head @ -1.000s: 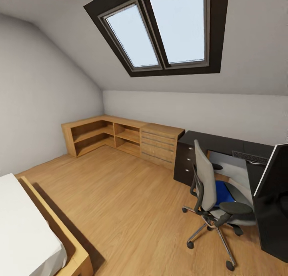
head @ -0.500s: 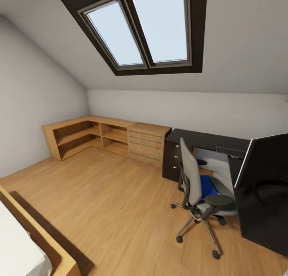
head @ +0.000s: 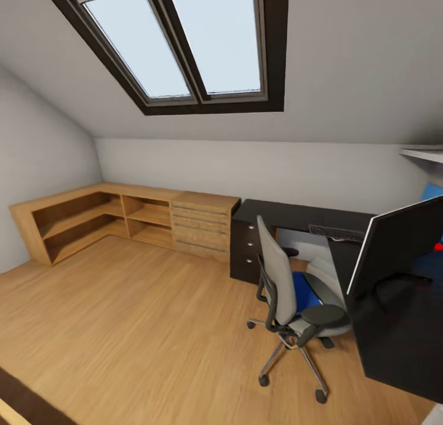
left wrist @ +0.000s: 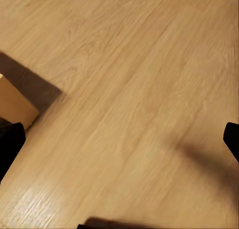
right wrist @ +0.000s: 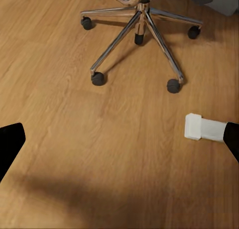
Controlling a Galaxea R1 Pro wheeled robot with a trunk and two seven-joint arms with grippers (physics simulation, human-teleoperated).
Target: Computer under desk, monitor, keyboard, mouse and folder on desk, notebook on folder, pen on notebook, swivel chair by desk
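Note:
The swivel chair (head: 278, 276) stands on the wood floor in front of the desk (head: 289, 214), its grey back towards me. The blue folder (head: 304, 289) lies on its seat. The wide monitor (head: 397, 243) stands on the desk's near wing with its black face showing. The keyboard (head: 335, 231) lies at the desk's inner corner. A light grey box, the computer (head: 321, 270), shows partly under the desk behind the chair. My left gripper (left wrist: 119, 144) hangs open over bare floor. My right gripper (right wrist: 119, 139) hangs open above the floor near the chair's chrome base (right wrist: 139, 35).
A light wood shelf and drawer cabinet (head: 123, 219) runs along the far wall left of the desk. A skylight (head: 184, 43) sits in the sloped ceiling. A small white block lies on the floor by the chair base. A bed frame corner (left wrist: 15, 107) lies near the left gripper.
The whole head view has swung to the right: the cabinet, chair and desk slid left in the picture, the bed dropped out of view, and more of the monitor shows.

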